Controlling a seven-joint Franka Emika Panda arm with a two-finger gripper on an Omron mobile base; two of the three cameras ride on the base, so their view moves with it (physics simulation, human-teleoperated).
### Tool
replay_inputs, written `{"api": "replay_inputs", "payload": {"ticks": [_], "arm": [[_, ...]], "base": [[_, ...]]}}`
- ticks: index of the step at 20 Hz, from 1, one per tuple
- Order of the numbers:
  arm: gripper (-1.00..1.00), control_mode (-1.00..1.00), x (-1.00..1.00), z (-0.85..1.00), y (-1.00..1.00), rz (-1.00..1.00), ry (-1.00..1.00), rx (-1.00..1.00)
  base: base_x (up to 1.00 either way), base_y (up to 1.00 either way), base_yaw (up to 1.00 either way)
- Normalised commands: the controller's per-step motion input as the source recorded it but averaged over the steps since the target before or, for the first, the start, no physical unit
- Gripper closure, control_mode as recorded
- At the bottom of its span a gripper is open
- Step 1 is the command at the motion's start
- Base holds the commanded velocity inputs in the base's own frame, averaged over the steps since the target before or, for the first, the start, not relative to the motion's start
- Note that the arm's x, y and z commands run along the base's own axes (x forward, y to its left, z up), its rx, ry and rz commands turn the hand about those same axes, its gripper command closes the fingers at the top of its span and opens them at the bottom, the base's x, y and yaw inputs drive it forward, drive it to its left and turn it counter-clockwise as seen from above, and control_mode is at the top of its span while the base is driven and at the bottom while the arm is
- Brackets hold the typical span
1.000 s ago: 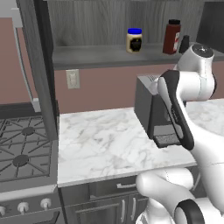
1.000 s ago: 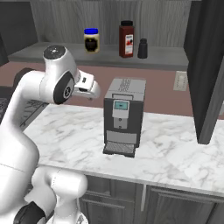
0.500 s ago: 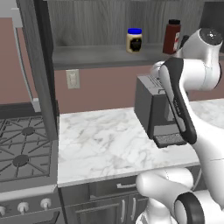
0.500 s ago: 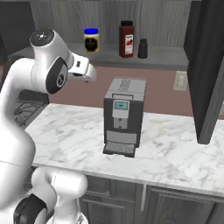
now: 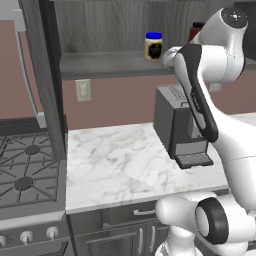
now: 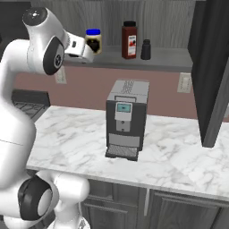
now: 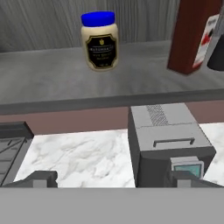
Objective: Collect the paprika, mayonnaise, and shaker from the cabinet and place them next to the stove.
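Cabinet shelf holds mayonnaise beyond open gripper.

Arm hides most of paprika; shaker cropped.

The left base view looks forward and down from behind the arm's left side, taking in the stove at its left edge; the right base view looks from behind the arm's right side. Both share the marble table, the grey appliance and the cabinet shelf; the hand view sits close before that shelf, facing the mayonnaise.
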Motion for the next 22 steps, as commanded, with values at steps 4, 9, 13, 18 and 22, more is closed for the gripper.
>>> {"api": "replay_inputs", "payload": {"ticks": [4,9,13,18,22], "arm": [[-1.00,-1.00,0.45,0.07,0.11,0.02,-0.13,0.05],[-1.00,-1.00,0.38,0.12,0.15,0.00,-0.11,0.06],[-1.00,-1.00,0.31,0.18,0.16,0.00,-0.10,0.04],[-1.00,-1.00,0.13,0.14,0.08,0.00,-0.10,0.01],[-1.00,-1.00,-0.02,0.03,0.00,0.03,-0.09,0.00]], "base": [[0.00,0.00,0.00],[0.00,0.00,0.00],[0.00,0.00,0.00],[0.00,0.00,0.00],[0.00,0.00,0.00]]}}
